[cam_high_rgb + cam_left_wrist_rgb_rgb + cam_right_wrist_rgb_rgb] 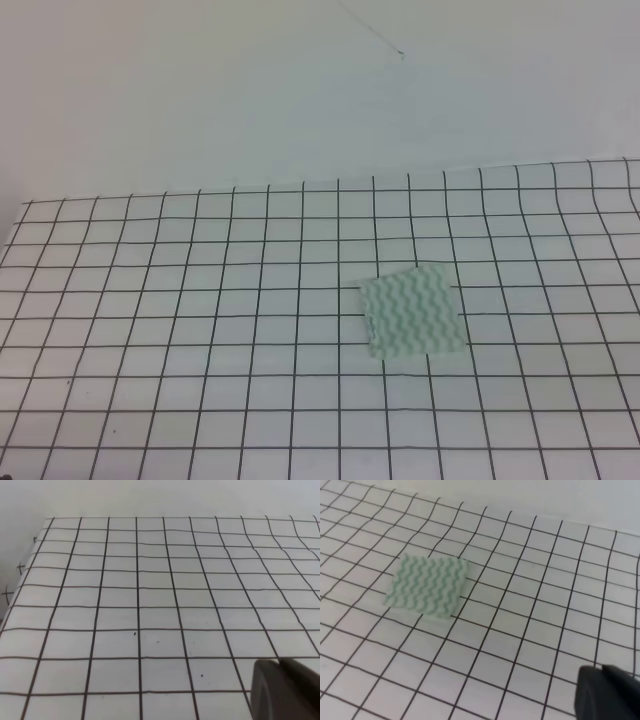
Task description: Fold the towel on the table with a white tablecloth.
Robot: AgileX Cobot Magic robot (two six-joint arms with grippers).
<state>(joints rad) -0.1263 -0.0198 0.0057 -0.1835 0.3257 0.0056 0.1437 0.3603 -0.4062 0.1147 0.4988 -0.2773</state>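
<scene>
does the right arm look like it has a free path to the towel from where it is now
Probably yes. The towel lies flat in the open on the tablecloth, and nothing stands between it and the right gripper, of which only a dark edge shows low in the right wrist view. Actual reach can't be judged.

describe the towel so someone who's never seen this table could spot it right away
A wide table under a white tablecloth printed with a thin black grid fills the high view. Right of centre on it lies a small squarish, thin, soft towel, flat and slightly askew to the grid lines. Its mint-green and white wavy stripes are the only colour there.
</scene>
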